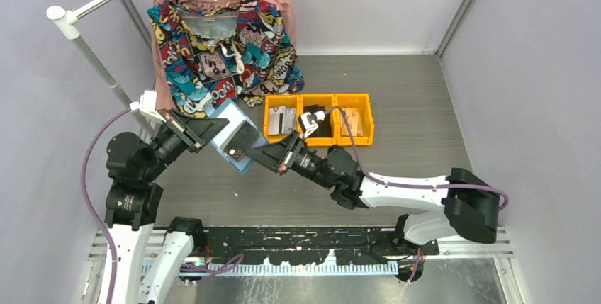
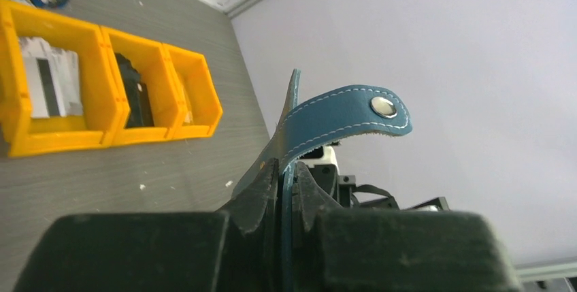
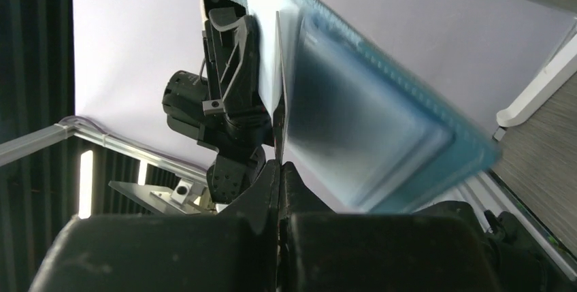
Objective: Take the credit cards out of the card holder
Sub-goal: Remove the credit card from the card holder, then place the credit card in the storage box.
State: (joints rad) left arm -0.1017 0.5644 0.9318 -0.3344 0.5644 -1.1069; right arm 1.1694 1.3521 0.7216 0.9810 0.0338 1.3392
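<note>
While L gripper (image 2: 284,173) clamps the teal card holder (image 2: 340,111) midair by its cover & R gripper's (image 3: 279,173) jaws pinch a credit card's (image 3: 280,88) thin edge, an off-axis pull may jam it or slip the pinch.

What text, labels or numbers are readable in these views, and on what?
"WOO": comic lettering on the printed shirt, only partly legible; other lettering there is too small.
Print on the cards in the orange bins: too small to read.
On the card holder: no text visible.
</note>
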